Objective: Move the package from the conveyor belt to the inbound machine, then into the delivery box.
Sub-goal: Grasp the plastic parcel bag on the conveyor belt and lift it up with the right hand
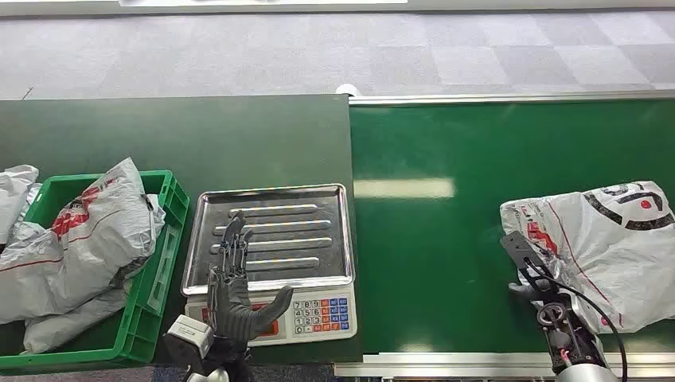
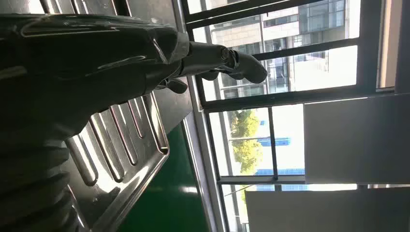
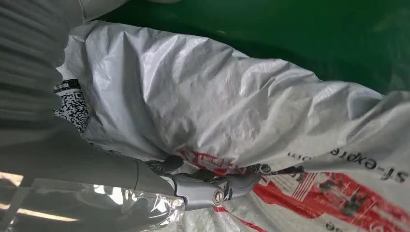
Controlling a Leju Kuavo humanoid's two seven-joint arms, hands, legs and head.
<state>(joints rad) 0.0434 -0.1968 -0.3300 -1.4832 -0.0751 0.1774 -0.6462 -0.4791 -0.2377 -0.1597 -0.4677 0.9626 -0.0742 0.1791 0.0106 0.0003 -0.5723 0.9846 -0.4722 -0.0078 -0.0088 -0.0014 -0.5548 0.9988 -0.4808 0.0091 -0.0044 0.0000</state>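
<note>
A white and grey courier package [image 1: 613, 239] with red print lies on the green conveyor belt [image 1: 446, 239] at the right. My right hand [image 1: 527, 270] is at its near-left edge. In the right wrist view the fingers lie against the crinkled package [image 3: 232, 111]; the grip is unclear. The inbound machine is a scale with a steel tray [image 1: 318, 208] and a keypad [image 1: 322, 314]. My left hand [image 1: 235, 282] hovers over the tray's near-left part, fingers spread, holding nothing. Its thumb [image 2: 232, 60] sticks out above the scale's front panel.
A green crate [image 1: 171, 215] at the left holds several grey packages [image 1: 79, 239], and another bag [image 1: 14, 187] lies beyond its far-left corner. The dark green table [image 1: 199, 135] meets the belt directly. Grey carpet lies beyond.
</note>
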